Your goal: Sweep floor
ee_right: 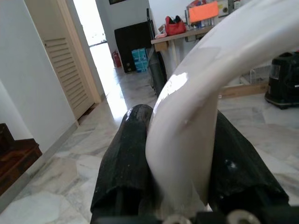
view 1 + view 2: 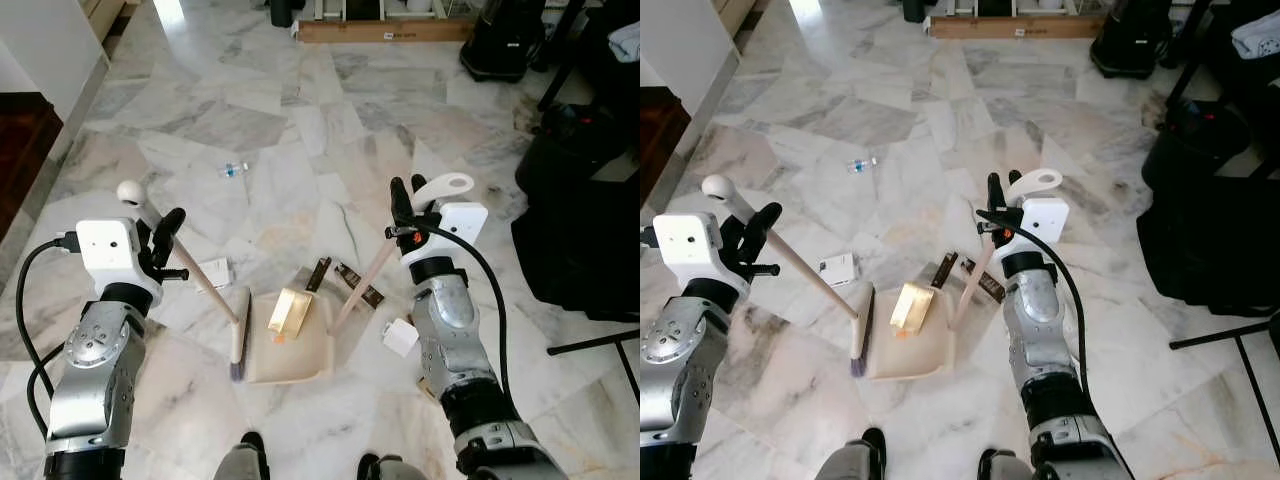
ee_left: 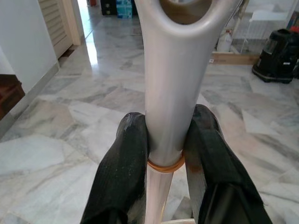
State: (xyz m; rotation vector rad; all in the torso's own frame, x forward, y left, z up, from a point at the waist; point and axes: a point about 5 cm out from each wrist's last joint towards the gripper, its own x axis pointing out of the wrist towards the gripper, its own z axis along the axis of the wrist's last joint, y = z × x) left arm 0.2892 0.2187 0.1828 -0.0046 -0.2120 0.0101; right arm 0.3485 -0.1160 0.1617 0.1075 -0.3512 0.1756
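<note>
Broom: broom (image 2: 205, 284) slanted down from the left gripper (image 2: 165, 240), its pale handle ending in a round knob up top and its brush head resting on the marble floor (image 2: 300, 110), touching the left edge of the dustpan.
Dustpan: cream dustpan (image 2: 300, 352) lay flat on the floor between the two arms, with a yellowish wrapper (image 2: 287, 311) inside it near its back wall; its long handle rose toward the right gripper (image 2: 405, 205) and ended in a white loop.
Left jaws: clamped on the broom handle, one black finger on each side of it, seen close in the left wrist view.
Right jaws: clamped on the dustpan handle just below the loop.
Litter nearby: dark brown wrapper (image 2: 318, 273) just behind the pan, second dark wrapper (image 2: 360, 285) beside the pan handle, white card (image 2: 212, 272) behind the broom handle, small white box (image 2: 399, 336) beside the right arm.
Farther off: small plastic bottle (image 2: 233, 170) lay well apart on the floor.
Surroundings: black bag (image 2: 585, 230) on the right, cardboard box (image 2: 385, 30) at the far wall.
</note>
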